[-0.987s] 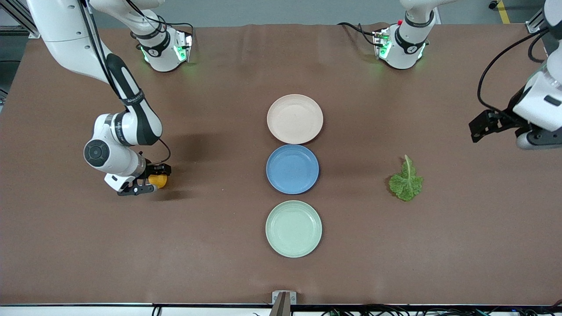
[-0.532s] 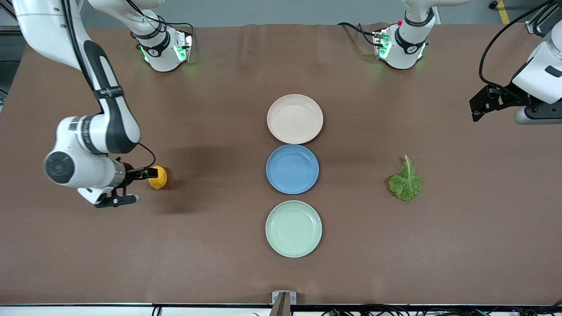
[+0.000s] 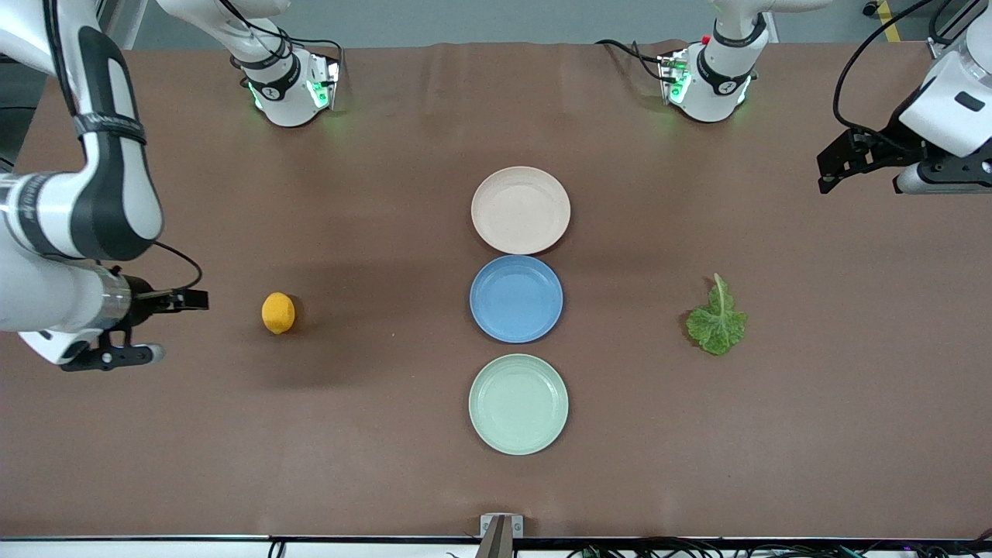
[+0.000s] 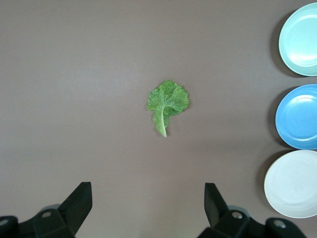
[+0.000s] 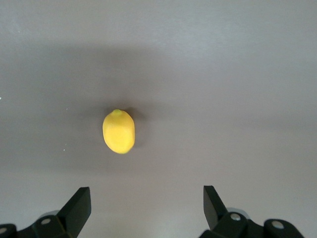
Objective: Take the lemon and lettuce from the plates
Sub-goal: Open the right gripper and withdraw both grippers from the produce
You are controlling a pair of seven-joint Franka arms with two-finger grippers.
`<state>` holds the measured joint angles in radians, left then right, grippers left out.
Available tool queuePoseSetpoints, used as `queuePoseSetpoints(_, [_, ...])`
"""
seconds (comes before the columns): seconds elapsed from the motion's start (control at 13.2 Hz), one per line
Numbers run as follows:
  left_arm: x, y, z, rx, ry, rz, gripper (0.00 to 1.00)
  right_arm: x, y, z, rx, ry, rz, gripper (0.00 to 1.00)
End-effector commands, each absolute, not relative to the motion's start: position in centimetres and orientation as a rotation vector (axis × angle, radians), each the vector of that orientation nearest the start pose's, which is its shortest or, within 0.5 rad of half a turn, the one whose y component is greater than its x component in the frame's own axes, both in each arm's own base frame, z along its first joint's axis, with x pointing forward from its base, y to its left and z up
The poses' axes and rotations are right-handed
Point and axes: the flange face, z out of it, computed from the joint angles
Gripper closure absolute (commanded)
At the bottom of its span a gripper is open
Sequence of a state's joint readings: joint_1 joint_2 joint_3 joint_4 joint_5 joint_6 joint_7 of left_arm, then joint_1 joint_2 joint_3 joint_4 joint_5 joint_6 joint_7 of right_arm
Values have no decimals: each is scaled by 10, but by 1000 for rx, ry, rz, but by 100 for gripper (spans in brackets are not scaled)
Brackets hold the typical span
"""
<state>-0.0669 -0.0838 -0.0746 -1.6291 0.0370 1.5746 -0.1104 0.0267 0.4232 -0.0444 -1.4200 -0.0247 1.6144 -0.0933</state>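
The yellow-orange lemon (image 3: 278, 312) (image 5: 119, 131) lies on the bare brown table toward the right arm's end, off any plate. My right gripper (image 3: 167, 327) (image 5: 146, 191) hangs open and empty over the table, a short way from the lemon toward that same end. The green lettuce (image 3: 717, 322) (image 4: 167, 101) lies flat on the table toward the left arm's end. My left gripper (image 3: 833, 167) (image 4: 147, 187) is open and empty, high over the table near that end. The beige-pink plate (image 3: 521, 209) (image 4: 292, 183) and the mint green plate (image 3: 518, 403) (image 4: 299, 39) are both empty.
A blue plate (image 3: 516, 298) (image 4: 299, 116), also empty, sits between the two other plates in a row down the table's middle. The two arm bases (image 3: 291, 85) (image 3: 709, 81) stand farthest from the front camera. A small metal bracket (image 3: 501, 527) sits at the table's nearest edge.
My right gripper opened off the lemon and drew back toward the right arm's end; the lemon stayed put. The left gripper drifted up and toward its base. The lettuce has not moved.
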Motion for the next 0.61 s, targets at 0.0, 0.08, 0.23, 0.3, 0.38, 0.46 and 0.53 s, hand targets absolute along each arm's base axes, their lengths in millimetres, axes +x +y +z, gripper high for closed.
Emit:
queuePoseSetpoints(0.0, [515, -84, 643, -3132, 45, -77, 0, 651, -27, 475, -3150, -93, 378, 0])
queuePoseSetpoints(0.08, [515, -86, 645, -3139, 52, -75, 0, 649, -27, 479, -3149, -104, 383, 0])
queuePoseSetpoints(0.23, [522, -87, 646, -3144, 58, -69, 0, 656, -33, 510, -3161, -81, 277, 0])
queuePoseSetpoints(0.3, [527, -84, 643, -3142, 65, -26, 0, 655, -36, 517, -3162, -71, 272, 0])
queuePoseSetpoints(0.38, [532, -82, 643, -3143, 60, -12, 0, 655, -40, 517, -3161, -61, 277, 0])
queuePoseSetpoints(0.46, [541, -79, 642, -3145, 51, -11, 0, 653, -42, 519, -3149, -50, 287, 0])
queuePoseSetpoints(0.53, [548, -79, 641, -3145, 46, -14, 0, 649, -45, 519, -3131, -35, 317, 0])
